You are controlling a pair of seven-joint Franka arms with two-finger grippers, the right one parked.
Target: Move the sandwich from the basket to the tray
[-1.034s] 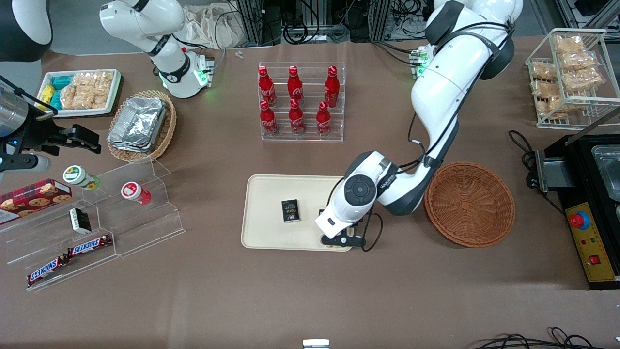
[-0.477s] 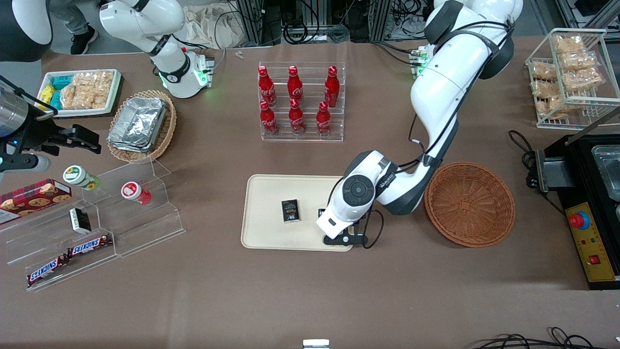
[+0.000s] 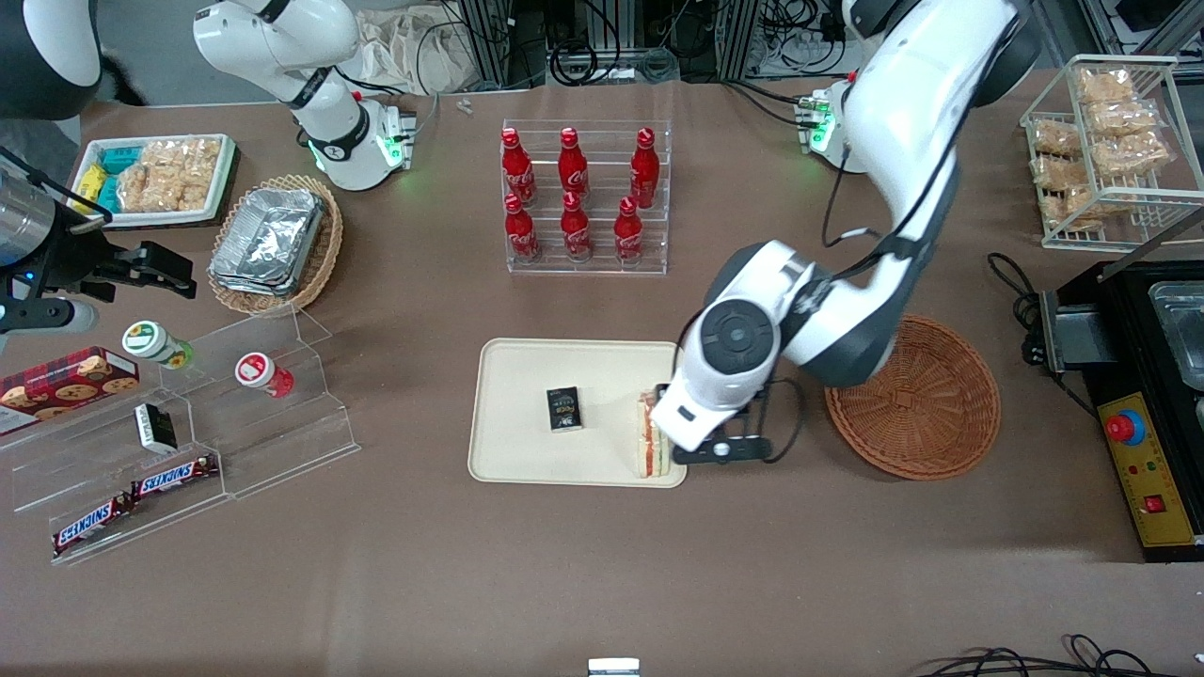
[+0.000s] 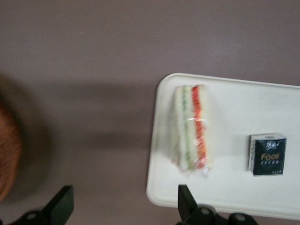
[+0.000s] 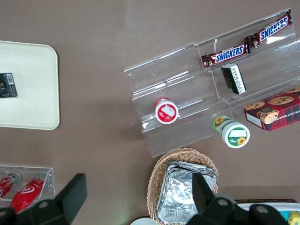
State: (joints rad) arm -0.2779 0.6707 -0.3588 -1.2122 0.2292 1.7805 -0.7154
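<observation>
The sandwich point(image 3: 651, 434) lies in its clear wrap on the cream tray point(image 3: 527, 376), at the tray's end toward the basket and near the corner closest to the front camera. It also shows in the left wrist view point(image 4: 191, 126), filling edge up, on the tray point(image 4: 234, 103). The reddish-brown basket point(image 3: 917, 400) beside the tray is empty; its rim shows in the wrist view point(image 4: 7, 154). My left gripper point(image 4: 123, 206) is open and empty, raised above the table and the tray's edge, between sandwich and basket. Its fingers point(image 4: 185, 201) are spread wide.
A small black box point(image 3: 564, 410) lies mid-tray. A clear rack of red bottles point(image 3: 583, 197) stands farther from the front camera. A stepped acrylic stand with snacks point(image 3: 188, 432) and a tan foil-filled basket point(image 3: 277, 244) lie toward the parked arm's end. A black appliance point(image 3: 1148, 376) sits beside the basket.
My left arm has lifted and shifted toward the basket. The sandwich, covered by the hand before, now lies free on the tray.
</observation>
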